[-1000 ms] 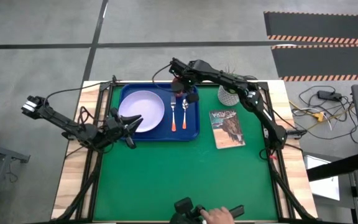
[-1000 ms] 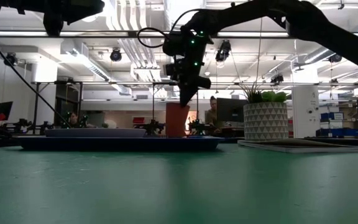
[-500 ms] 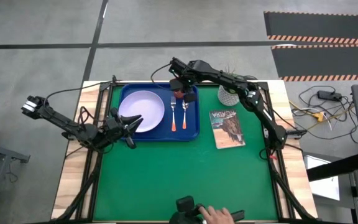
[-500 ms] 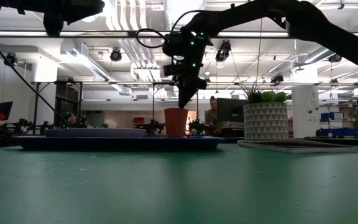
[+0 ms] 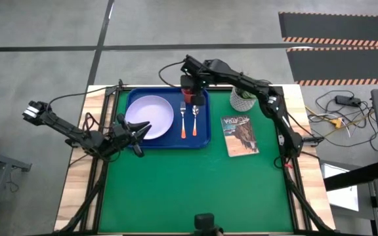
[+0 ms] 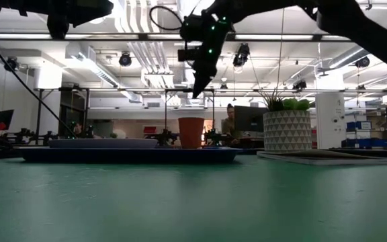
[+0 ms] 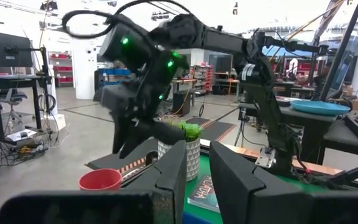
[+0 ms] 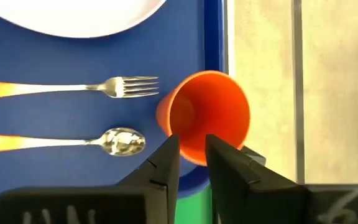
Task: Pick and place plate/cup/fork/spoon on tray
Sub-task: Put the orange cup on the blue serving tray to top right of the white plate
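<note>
The blue tray [image 5: 169, 141] lies at the table's far left. On it lie the lavender plate [image 5: 149, 117], the fork [image 5: 182, 120] and the spoon [image 5: 194, 120]. The orange-red cup [image 6: 191, 132] stands upright on its base in the tray's far right corner. It also shows in the right wrist view [image 8: 211, 111]. My right gripper [image 6: 196, 93] hangs above the cup, clear of it, fingers pointing down with a narrow gap [image 8: 192, 142] and empty. My left gripper [image 5: 140, 130] waits at the tray's near left edge, empty, its fingers a little apart [image 7: 197, 152].
A white pot with a green plant [image 5: 241, 99] stands at the far edge, right of the tray. A printed booklet [image 5: 239, 136] lies on the green mat nearer than the pot. The mat's near half is bare green surface.
My right gripper has lowered the cup a little onto the tray, let go of it and risen straight up above it. The cup stays upright in the tray's far right corner.
</note>
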